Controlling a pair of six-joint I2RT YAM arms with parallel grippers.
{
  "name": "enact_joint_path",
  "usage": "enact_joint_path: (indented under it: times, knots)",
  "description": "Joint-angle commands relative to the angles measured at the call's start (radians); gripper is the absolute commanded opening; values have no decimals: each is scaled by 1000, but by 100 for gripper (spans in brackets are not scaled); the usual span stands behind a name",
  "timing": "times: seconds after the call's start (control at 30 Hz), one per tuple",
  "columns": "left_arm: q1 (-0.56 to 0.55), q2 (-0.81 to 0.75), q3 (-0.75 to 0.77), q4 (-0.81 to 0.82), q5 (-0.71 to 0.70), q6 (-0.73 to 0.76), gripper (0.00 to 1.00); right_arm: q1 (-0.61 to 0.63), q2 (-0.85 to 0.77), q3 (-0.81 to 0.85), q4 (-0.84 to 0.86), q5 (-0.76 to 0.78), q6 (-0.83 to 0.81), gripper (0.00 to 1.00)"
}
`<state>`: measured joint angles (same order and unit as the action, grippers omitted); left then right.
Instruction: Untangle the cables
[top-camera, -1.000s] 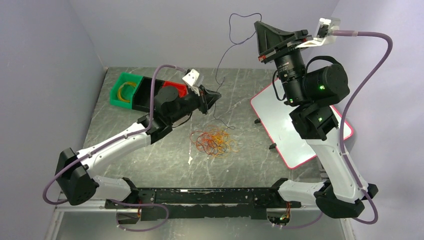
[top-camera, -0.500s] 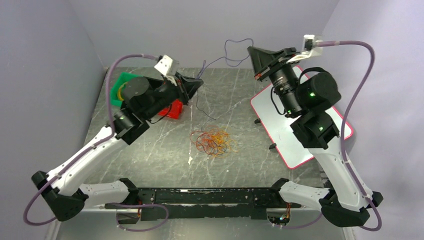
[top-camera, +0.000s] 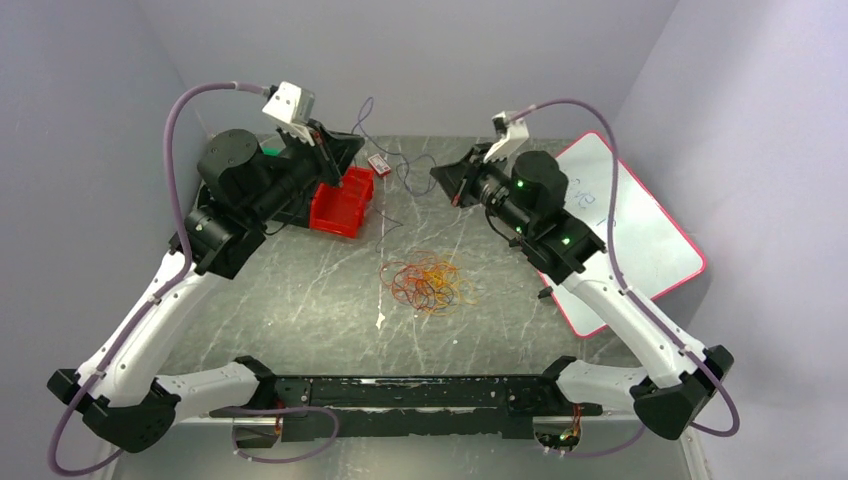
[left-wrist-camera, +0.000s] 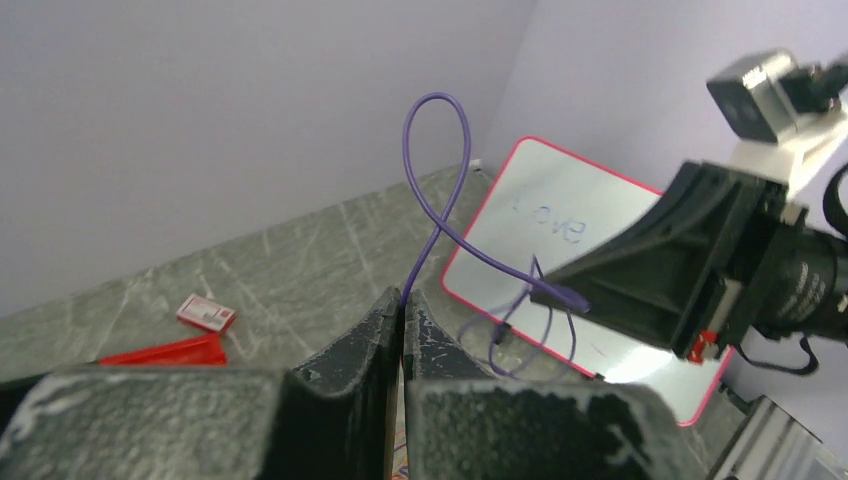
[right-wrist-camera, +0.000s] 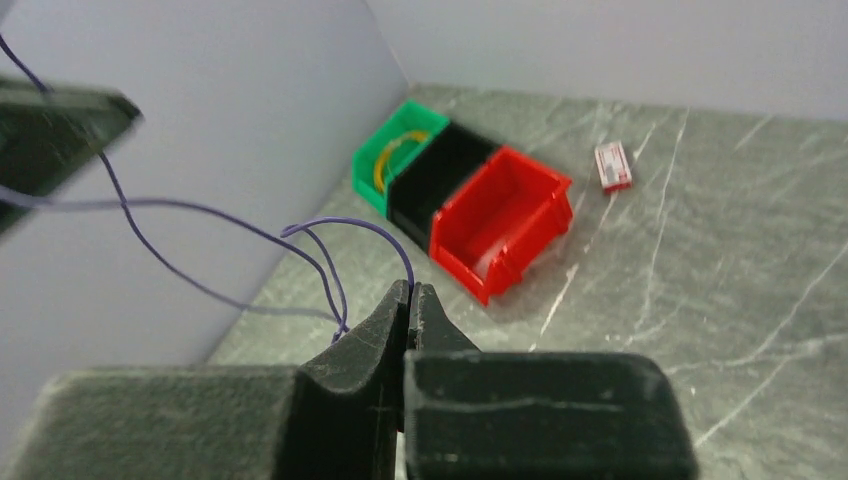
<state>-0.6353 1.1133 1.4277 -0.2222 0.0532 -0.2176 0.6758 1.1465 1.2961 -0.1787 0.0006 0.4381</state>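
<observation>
Change since a sec ago: R jaws down from high, L jaws up and left; both clamped on thin purple wire (left-wrist-camera: 437, 97), slack btwn them. Its tail now hangs clear of tangled orange-red cable pile (top-camera: 428, 283) on grey table (top-camera: 300, 300). Looks freed.

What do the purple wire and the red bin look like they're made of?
The purple wire: probably plastic-sheathed wire, smooth and matte; it stands in springy loops. The red bin: likely moulded plastic, slightly glossy, with uniform colour and thin stiff walls.
</observation>
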Motion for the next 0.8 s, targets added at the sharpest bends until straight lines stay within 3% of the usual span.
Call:
enact_joint_path:
  times: [0.0, 0.17, 0.37, 0.57, 0.77]
  knots:
    - [92, 11, 28, -46, 54, -36, 7, 5, 10, -63, 75, -73, 25, 0]
    - [188, 47, 38, -42, 121, -64, 7, 5, 84, -88, 141, -145, 29, 6]
    - [288, 88, 71, -13, 215, -87, 7, 4, 133, -86, 153, -146, 7, 21]
    - [364, 110, 95, 14, 289, -106, 7, 3, 95, -121, 126, -115, -11, 36]
    - [395, 146, 131, 12, 317, -76, 7, 2, 30, -185, 100, -83, -10, 41]
